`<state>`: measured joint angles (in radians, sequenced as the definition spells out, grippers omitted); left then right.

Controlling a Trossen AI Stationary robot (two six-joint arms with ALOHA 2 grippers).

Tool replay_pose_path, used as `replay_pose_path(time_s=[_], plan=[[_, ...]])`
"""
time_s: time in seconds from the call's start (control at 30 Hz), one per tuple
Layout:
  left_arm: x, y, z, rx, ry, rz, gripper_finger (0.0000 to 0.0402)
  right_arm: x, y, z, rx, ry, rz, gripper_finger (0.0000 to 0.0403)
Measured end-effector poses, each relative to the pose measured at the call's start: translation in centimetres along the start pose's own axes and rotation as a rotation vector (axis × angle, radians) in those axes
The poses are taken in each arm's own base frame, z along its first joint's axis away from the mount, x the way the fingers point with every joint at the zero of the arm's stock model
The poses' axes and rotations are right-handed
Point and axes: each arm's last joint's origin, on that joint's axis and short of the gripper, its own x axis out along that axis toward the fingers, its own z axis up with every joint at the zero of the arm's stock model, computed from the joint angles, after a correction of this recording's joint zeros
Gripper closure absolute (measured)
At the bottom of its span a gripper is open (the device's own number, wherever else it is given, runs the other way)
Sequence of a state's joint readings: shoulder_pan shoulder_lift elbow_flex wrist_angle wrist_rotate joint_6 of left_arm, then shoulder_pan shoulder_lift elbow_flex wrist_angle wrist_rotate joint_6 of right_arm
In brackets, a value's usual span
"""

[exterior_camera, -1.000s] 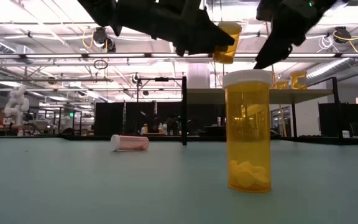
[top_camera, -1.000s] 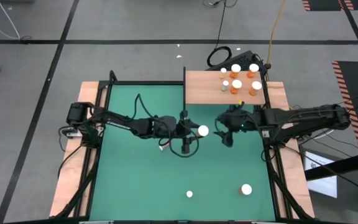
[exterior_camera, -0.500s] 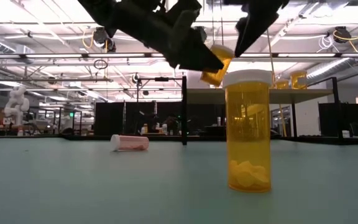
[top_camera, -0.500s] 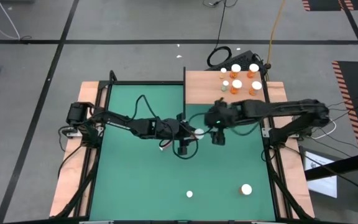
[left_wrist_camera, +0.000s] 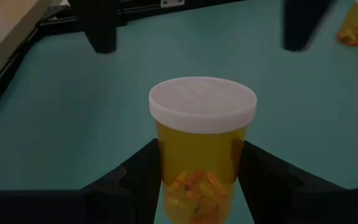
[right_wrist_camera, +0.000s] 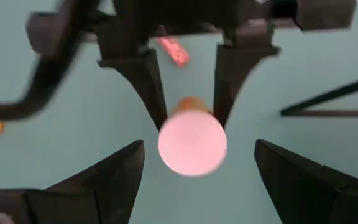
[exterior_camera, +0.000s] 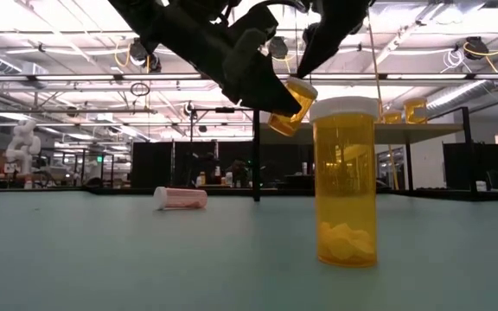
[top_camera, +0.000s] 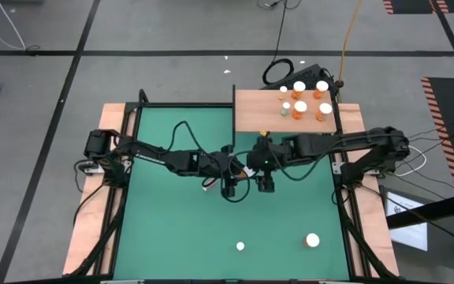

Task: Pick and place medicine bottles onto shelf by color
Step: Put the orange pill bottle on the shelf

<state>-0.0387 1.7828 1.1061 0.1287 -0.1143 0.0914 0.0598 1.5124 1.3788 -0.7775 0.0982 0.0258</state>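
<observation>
two dark jointed arms, looping black cables, black wedge-shaped claw fingers (right_wrist_camera: 135,180).

Between the left gripper's (left_wrist_camera: 197,186) matt black fingers (left_wrist_camera: 135,180), the bottle (left_wrist_camera: 201,162) looks like glossy translucent orange plastic with a smooth, matt white cap. Beneath lies a smooth matt green mat (top_camera: 180,229); the shelf (top_camera: 262,110) is bare light wood.

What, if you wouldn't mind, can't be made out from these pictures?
- High view: the held bottle is hidden under the left gripper and right gripper.
- High view: labels of the bottles on the shelf are too small to read.
- Right wrist view: the pink-red bottle is blurred.
- Low view: both arms are cut off by the top edge.
</observation>
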Motion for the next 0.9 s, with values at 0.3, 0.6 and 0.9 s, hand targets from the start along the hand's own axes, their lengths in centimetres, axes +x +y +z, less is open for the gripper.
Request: replay_pose_path(time_s=[0.3, 0.6, 0.9], plan=[[0.0, 0.0, 0.1, -0.005, -0.012, 0.002, 0.0213, 1.0, 0.2, 0.1, -0.012, -0.015, 0.023, 0.0079], [0.0, -0.1, 0.5, -0.008, -0.054, -0.010, 0.0213, 2.3, 0.3, -1.0, -0.051, 0.025, 0.023, 0.0067], [0.0, -0.1, 0.7, 0.001, -0.066, -0.013, 0.0213, 2.3, 0.3, -0.8, -0.130, 0.002, 0.023, 0.0109]])
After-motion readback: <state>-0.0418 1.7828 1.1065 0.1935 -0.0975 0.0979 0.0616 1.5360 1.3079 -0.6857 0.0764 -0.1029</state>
